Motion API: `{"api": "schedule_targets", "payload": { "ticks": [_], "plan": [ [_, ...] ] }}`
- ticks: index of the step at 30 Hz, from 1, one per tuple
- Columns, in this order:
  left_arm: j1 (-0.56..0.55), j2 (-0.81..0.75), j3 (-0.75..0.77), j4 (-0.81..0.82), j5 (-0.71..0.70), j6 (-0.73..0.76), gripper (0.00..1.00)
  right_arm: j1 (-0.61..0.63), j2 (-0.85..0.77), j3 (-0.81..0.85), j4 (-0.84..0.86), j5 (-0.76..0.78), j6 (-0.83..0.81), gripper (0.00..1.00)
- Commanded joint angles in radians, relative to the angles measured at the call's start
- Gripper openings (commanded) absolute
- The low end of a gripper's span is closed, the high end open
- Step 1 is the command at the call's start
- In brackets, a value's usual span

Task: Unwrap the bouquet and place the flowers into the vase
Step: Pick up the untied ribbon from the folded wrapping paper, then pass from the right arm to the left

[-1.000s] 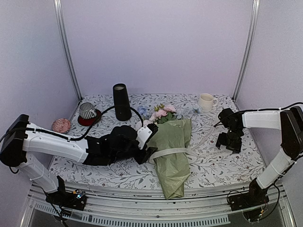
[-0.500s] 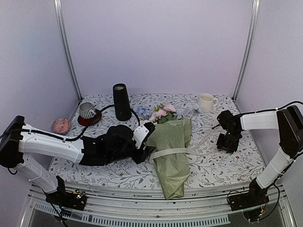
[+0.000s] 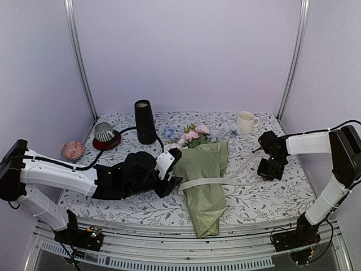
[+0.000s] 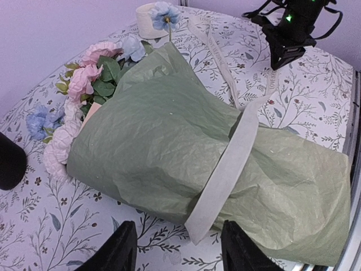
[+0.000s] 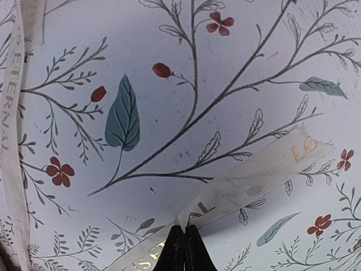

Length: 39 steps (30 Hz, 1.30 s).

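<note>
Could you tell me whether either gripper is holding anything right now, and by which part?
The right gripper pinches the cream ribbon a little back from its loose end; the left gripper holds nothing.

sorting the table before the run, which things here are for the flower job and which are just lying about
For the job:
bouquet
cream ribbon, pinched in the right pincer
flowers
black vase

Lying about:
cream mug
striped cup on a red coaster
pink bowl

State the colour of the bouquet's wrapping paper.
The wrapping paper is sage green; the left wrist view shows it best.
</note>
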Motion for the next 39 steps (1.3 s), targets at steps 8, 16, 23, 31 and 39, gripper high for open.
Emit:
{"api": "schedule_targets", "payload": {
  "ticks": [8, 16, 23, 31, 39],
  "plan": [
    [-0.019, -0.017, -0.006, 0.029, -0.001, -0.007, 0.53, 0.11, -0.179, 0.074, -0.129, -0.022, -0.041, 0.02],
    [-0.021, -0.016, 0.012, 0.076, 0.068, -0.013, 0.55, 0.335, -0.297, 0.224, -0.03, -0.087, -0.137, 0.02],
    [-0.024, -0.003, 0.098, 0.139, 0.147, 0.026, 0.75, 0.51, -0.403, 0.227, 0.293, -0.324, -0.28, 0.02],
    [-0.02, -0.019, 0.146, 0.269, 0.315, 0.067, 0.98, 0.573, -0.417, 0.24, 0.45, -0.475, -0.347, 0.02],
    [0.01, 0.039, 0.217, 0.272, 0.312, 0.008, 0.96, 0.593, -0.425, 0.24, 0.497, -0.527, -0.356, 0.02]
  ]
}}
